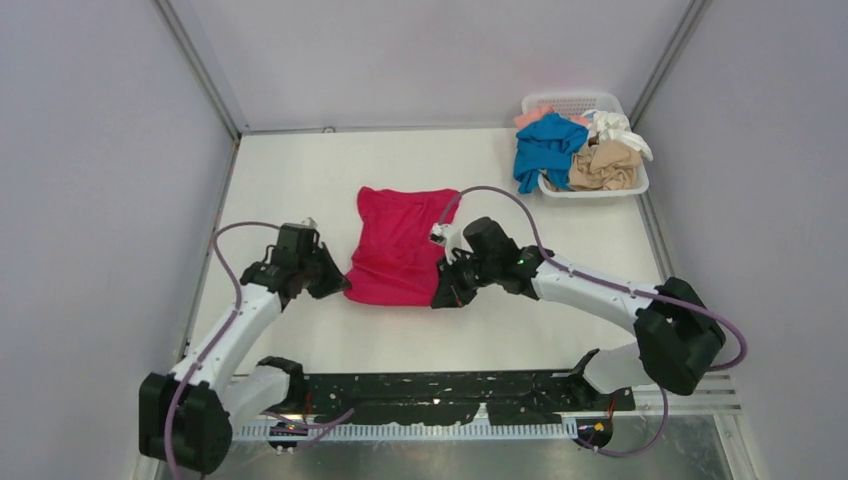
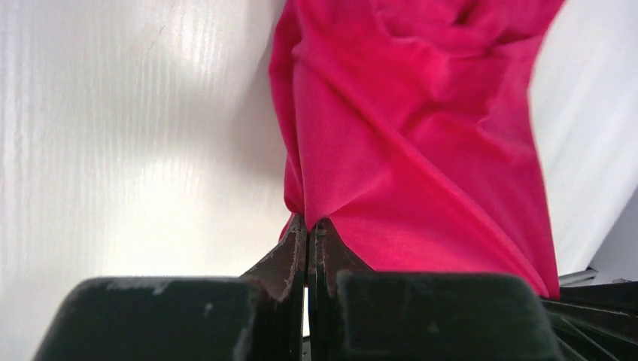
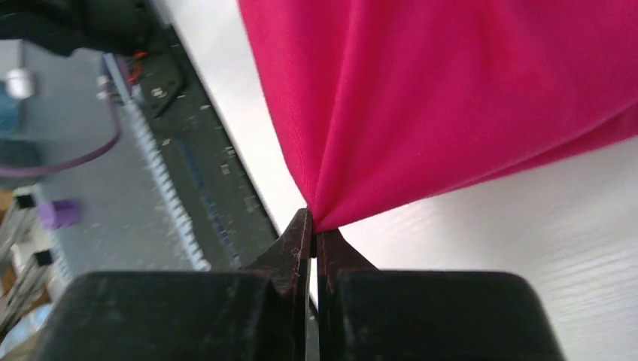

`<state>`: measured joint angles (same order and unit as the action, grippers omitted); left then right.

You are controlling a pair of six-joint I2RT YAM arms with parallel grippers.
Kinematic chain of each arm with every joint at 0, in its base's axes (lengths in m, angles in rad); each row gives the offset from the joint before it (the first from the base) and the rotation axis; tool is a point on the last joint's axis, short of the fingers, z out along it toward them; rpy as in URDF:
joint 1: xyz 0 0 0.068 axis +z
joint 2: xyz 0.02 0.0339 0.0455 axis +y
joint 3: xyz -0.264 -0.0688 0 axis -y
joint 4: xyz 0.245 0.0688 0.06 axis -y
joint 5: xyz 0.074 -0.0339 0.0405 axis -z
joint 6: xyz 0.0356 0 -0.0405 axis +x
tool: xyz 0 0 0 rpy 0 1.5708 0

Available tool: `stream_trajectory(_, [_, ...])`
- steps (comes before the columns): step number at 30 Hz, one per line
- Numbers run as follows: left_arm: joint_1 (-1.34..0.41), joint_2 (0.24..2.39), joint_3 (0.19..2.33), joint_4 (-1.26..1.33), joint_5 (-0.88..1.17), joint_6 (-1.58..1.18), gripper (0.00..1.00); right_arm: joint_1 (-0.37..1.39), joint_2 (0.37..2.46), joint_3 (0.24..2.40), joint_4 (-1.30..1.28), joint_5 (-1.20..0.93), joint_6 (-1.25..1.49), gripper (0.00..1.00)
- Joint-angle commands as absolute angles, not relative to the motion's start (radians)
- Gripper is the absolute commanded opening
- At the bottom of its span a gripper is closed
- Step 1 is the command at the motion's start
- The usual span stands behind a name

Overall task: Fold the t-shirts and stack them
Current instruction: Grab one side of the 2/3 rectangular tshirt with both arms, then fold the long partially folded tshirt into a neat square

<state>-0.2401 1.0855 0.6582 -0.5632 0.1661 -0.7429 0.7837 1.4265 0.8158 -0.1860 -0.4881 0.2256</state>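
Clamping shut with the left gripper on the near-left corner of the magenta-red t-shirt, with the right gripper on its near-right corner. Lying spread across the table between both. The other t-shirts lie heaped in the far-right basket.

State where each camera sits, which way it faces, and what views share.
Top external: above and behind the arms, looking down on the white table; both arms show, flanking the magenta-red cloth t-shirt.
Left wrist: on the left arm, facing along its shut left fingers, pinching the shirt's near corner.
Right wrist: on the right arm, facing along its shut right fingers, pinching the other near corner.
Shared: all three show the t-shirt.
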Motion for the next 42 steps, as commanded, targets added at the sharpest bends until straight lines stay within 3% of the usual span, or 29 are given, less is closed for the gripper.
stream_trajectory(1, [-0.241,0.886,0.656,-0.706,0.136,-0.733,0.00,0.790,1.316,0.892,-0.332,-0.728,0.204,0.06])
stream_trajectory(6, [-0.241,0.657,0.652,-0.744,0.139,-0.766,0.01,0.785,1.260,0.944,-0.397,-0.778,0.212,0.06])
stream_trajectory(11, [-0.241,0.638,0.703,-0.731,0.096,-0.767,0.04,0.741,1.282,0.997,-0.410,-0.814,0.237,0.06])
stream_trajectory(15, [-0.241,0.755,0.776,-0.706,0.080,-0.753,0.00,0.670,1.318,1.014,-0.408,-0.854,0.258,0.06])
stream_trajectory(26, [-0.240,1.138,1.035,-0.587,0.099,-0.718,0.00,0.512,1.353,1.014,-0.265,-0.845,0.341,0.06])
stream_trajectory(42, [-0.235,1.558,1.310,-0.617,0.075,-0.702,0.00,0.355,1.664,1.101,-0.028,-0.876,0.449,0.06])
